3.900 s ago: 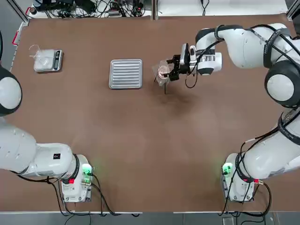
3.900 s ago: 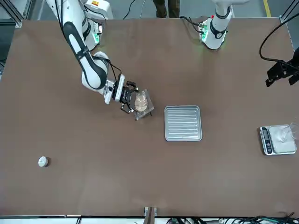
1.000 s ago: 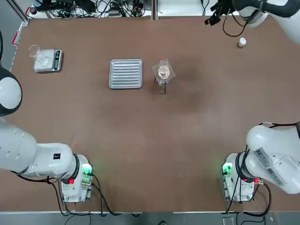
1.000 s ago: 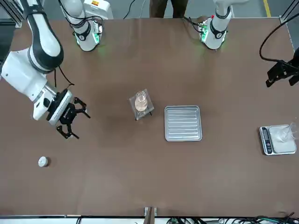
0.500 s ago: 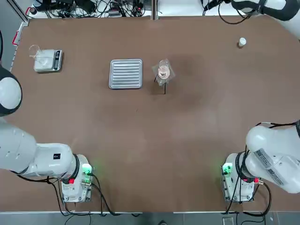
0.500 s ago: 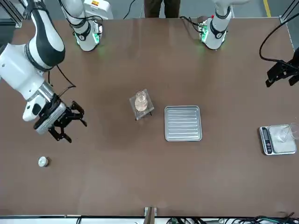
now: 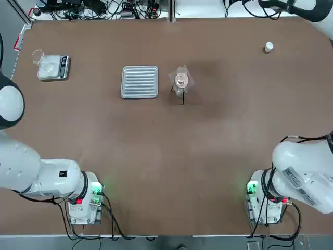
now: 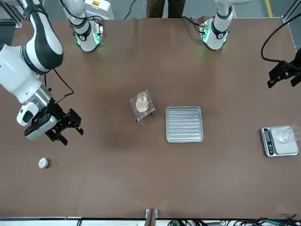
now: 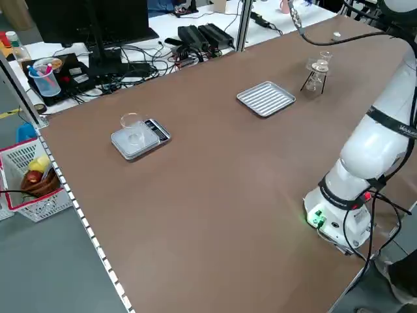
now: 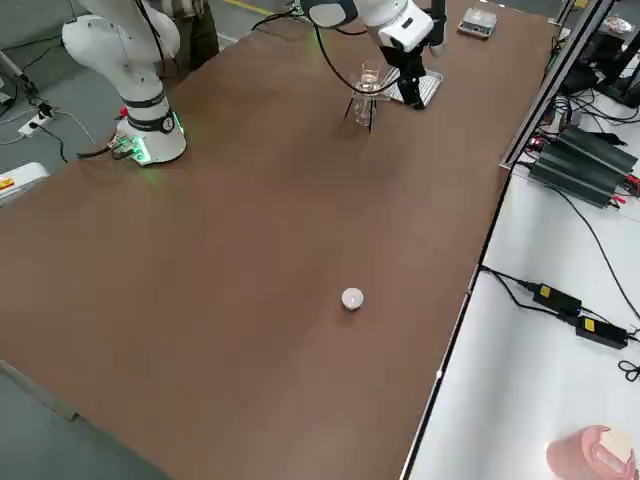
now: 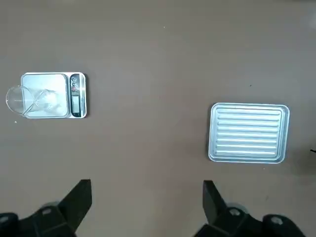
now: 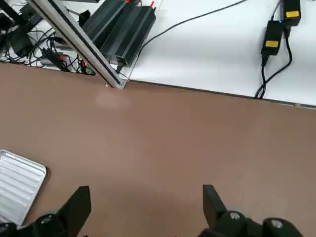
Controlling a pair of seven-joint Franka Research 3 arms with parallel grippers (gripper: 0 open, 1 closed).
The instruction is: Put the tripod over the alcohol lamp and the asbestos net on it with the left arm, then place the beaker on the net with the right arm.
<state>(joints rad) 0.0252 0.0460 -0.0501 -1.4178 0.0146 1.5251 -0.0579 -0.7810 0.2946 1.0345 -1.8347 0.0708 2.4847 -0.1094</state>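
Note:
The beaker (image 7: 181, 79) stands upright on the asbestos net (image 7: 187, 83), which rests on the black tripod (image 7: 182, 99) just right of the table's middle. The front view shows the same stack: beaker (image 8: 142, 100), net (image 8: 147, 109), tripod leg (image 8: 138, 118). The alcohol lamp is hidden beneath the net. My right gripper (image 8: 72, 128) hovers open and empty, well off to the stack's right toward the far side. My left gripper (image 8: 281, 74) hangs high at the table's left side, its fingers (image 11: 79, 197) spread wide with nothing between them.
A ribbed silver tray (image 7: 140, 82) lies just left of the stack. A grey scale carrying a glass dish (image 7: 52, 66) sits at the far left. A small white cap stands at the far right. Cables and power boxes (image 12: 123, 24) line the bench beyond the far edge.
The right gripper was at the beaker on the net, let go, and has pulled away to the robot's right and far side. The beaker stands free. The left arm has not moved.

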